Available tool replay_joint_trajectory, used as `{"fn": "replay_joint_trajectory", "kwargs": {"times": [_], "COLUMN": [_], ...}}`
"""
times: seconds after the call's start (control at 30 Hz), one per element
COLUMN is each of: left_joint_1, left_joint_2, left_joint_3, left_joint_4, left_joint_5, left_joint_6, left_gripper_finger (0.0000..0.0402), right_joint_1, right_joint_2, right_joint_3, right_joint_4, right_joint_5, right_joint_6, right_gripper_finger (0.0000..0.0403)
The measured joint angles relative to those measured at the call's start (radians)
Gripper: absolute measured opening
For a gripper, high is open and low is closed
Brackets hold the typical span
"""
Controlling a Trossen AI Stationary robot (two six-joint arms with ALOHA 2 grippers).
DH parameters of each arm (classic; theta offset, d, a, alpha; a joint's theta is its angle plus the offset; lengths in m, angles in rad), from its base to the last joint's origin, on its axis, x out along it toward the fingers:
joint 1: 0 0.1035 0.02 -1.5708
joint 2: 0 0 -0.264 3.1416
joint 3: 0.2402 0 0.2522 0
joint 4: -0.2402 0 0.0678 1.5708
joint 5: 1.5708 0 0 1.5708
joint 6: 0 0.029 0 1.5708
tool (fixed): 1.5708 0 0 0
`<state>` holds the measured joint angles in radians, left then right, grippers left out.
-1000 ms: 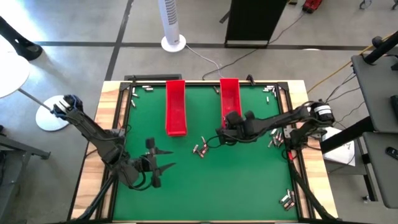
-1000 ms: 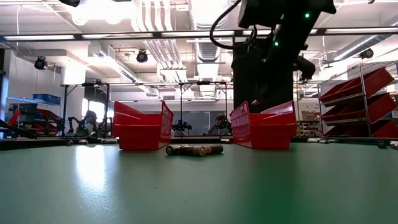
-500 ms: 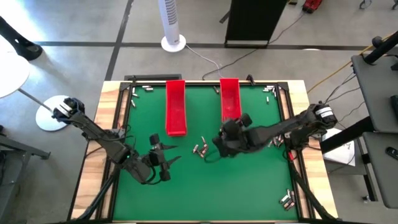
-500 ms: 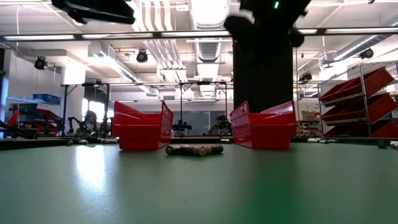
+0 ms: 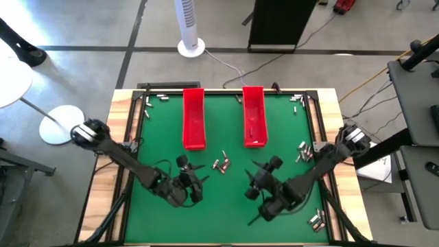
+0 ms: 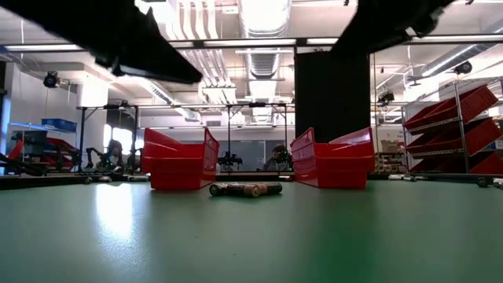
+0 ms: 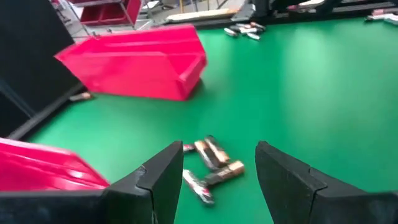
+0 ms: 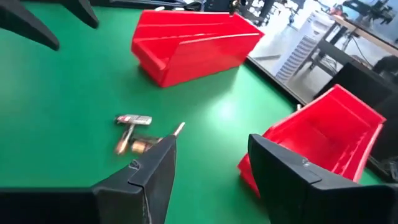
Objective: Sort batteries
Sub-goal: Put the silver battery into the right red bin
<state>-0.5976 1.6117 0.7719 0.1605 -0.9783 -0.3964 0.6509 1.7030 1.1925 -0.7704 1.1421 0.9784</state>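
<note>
Batteries [image 5: 219, 164] sit loose on the mat; left gripper [image 5: 195, 180] and right gripper [image 5: 257, 180] both hover wide, empty.

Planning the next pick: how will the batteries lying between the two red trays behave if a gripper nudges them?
The batteries are small smooth cylinders lying flat on the green mat, so a sideways nudge would probably roll them. They lie bunched together, so pushing one likely shifts its neighbours. Being rigid metal, they should not bend, but may slip between hard fingers.
</note>
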Motion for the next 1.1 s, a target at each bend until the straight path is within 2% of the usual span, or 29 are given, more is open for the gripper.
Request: {"fn": "replay_joint_trajectory", "kwargs": {"times": [0.23,0.53,0.7,0.83,1.1], "left_joint_1": [0.0,0.032,0.063,0.082,0.09], "left_joint_2": [0.174,0.347,0.392,0.4,0.4], "left_joint_3": [0.023,0.105,0.134,0.126,0.118], "left_joint_4": [0.038,0.038,0.023,-0.049,-0.073], "left_joint_5": [0.001,0.002,0.012,0.019,-0.026], "left_joint_6": [-0.154,-0.33,-0.43,-0.524,-0.534], "left_gripper_finger": [0.018,0.018,0.018,0.018,0.018], "right_joint_1": [0.053,0.086,0.087,0.087,0.087], "right_joint_2": [0.103,0.165,0.158,0.158,0.158], "right_joint_3": [-0.006,-0.007,-0.007,-0.008,-0.009], "right_joint_4": [0.0,0.002,0.001,0.0,0.001], "right_joint_5": [0.011,0.012,0.015,0.017,0.011], "right_joint_6": [0.093,0.102,0.078,0.069,0.069], "right_gripper_finger": [0.0209,0.0211,0.0212,0.0208,0.0206]}}
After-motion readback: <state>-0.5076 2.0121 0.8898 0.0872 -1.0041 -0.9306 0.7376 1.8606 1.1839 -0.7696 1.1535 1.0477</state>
